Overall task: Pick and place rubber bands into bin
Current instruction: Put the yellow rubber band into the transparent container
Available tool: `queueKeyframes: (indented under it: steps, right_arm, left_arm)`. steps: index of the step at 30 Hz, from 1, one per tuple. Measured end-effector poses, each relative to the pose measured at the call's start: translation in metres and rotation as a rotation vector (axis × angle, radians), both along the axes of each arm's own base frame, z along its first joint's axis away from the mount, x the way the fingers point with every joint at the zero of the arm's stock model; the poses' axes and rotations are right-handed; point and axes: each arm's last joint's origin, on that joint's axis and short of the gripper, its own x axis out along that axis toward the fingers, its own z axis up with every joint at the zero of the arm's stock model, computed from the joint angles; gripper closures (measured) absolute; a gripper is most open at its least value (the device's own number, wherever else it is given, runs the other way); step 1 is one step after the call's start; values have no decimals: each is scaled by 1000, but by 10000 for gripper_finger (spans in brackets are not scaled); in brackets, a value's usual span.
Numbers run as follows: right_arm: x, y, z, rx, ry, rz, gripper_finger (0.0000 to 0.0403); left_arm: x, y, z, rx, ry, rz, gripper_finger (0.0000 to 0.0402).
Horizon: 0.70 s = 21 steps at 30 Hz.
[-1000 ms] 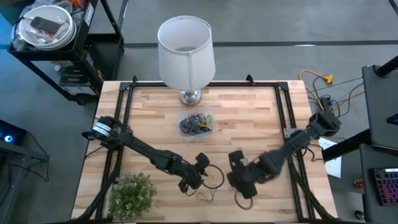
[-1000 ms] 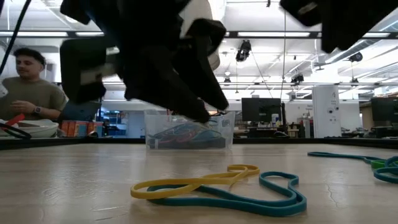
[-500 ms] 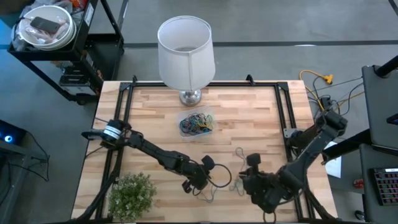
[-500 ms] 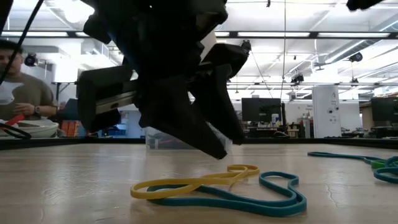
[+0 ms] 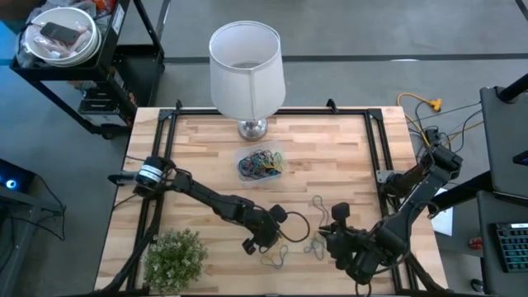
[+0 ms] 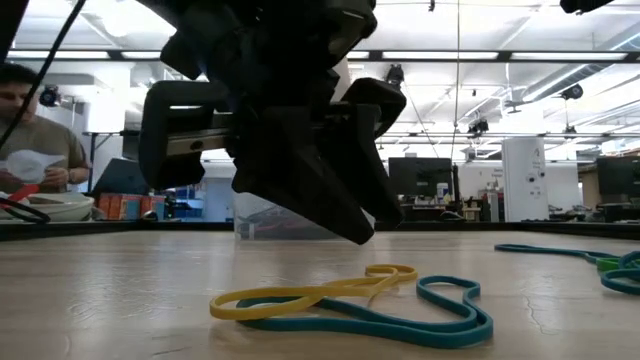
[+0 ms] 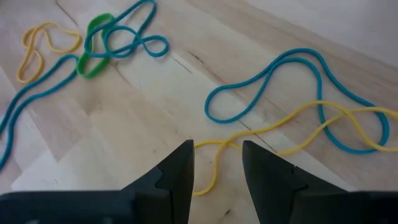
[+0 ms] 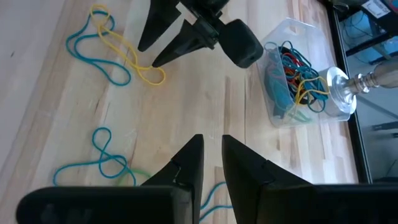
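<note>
White lamp shade (image 5: pixel 246 64) stands behind clear rounded bin (image 5: pixel 261 163); potted plant (image 5: pixel 175 257) at wooden bench (image 5: pixel 198 148) corner. Left pincer (image 7: pixel 216 167) released over thin yellow band (image 7: pixel 292 127); right pincer (image 8: pixel 210 159) released, empty.

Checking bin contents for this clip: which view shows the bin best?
The right wrist view: the bin sits unobstructed, its tangled rubber bands plainly visible. The high view shows it small, near the lamp base. The low view hides most of it behind a gripper. The left wrist view misses it.
</note>
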Motion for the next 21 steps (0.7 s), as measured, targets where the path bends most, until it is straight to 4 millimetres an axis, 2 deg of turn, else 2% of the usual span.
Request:
queueKeyframes:
  steps: [9, 14, 21]
  right_arm:
    - [0, 0, 0, -2, 1, 2, 351]
    - [0, 0, 0, -2, 1, 2, 351]
    - [-1, 0, 0, -4, 3, 4, 351]
  left_arm:
    - [2, 3, 1, -24, -8, -5, 281]
    - [10, 2, -18, -17, 7, -27, 281]
    - [15, 6, -18, -8, 34, -15, 281]
